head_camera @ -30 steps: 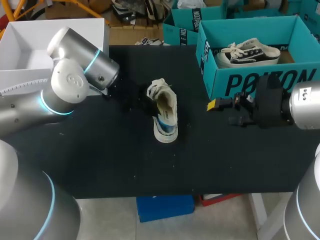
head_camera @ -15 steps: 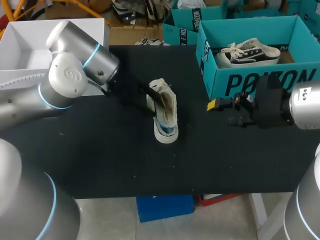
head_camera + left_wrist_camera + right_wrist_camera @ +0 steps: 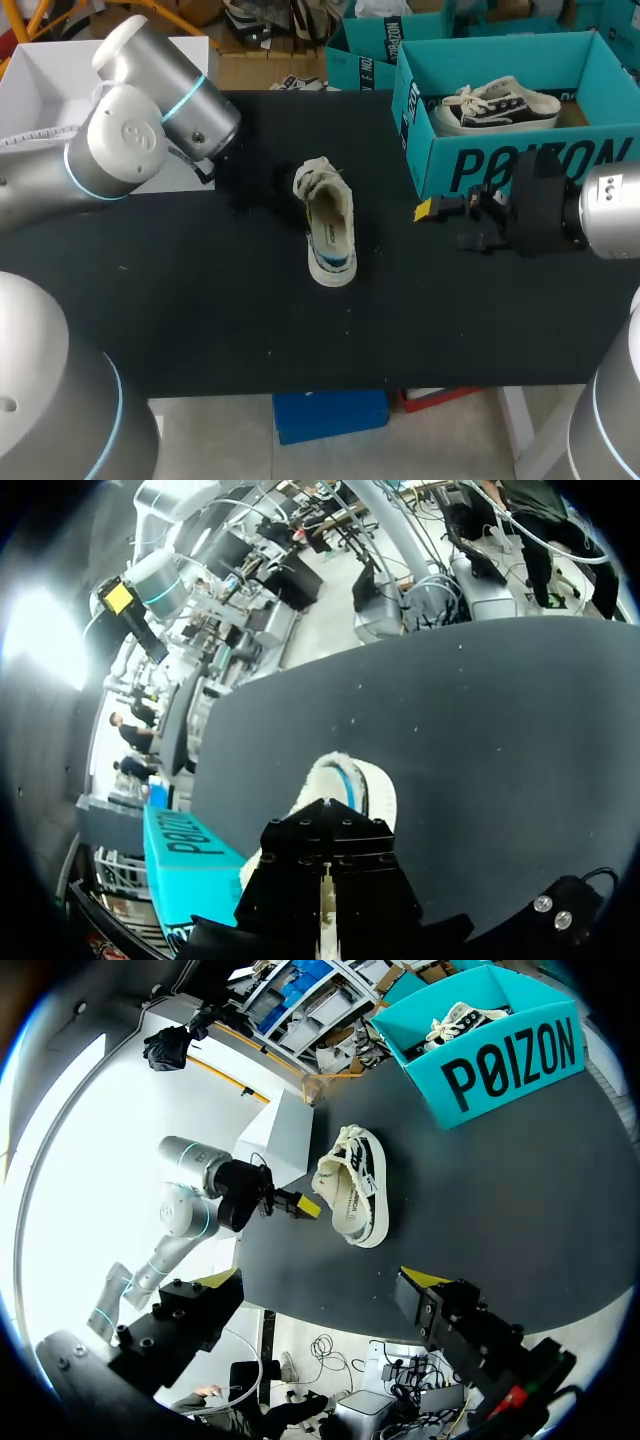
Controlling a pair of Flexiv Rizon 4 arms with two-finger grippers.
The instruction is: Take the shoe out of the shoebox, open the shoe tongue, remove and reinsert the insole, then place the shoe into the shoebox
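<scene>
A matte black table (image 3: 200, 330) fills the middle of the frame; a white open box (image 3: 55, 85) stands at its upper-left corner.

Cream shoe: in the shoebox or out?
Out. The cream shoe lies on the black table, apart from the teal shoebox, which holds a different black-and-white sneaker.

We count two shoes, the cream shoe (image 3: 328, 222) and the black-and-white shoe (image 3: 505, 105); one teal shoebox (image 3: 520, 165); two grippers, our left gripper (image 3: 300, 1205) and our right gripper (image 3: 430, 212).
</scene>
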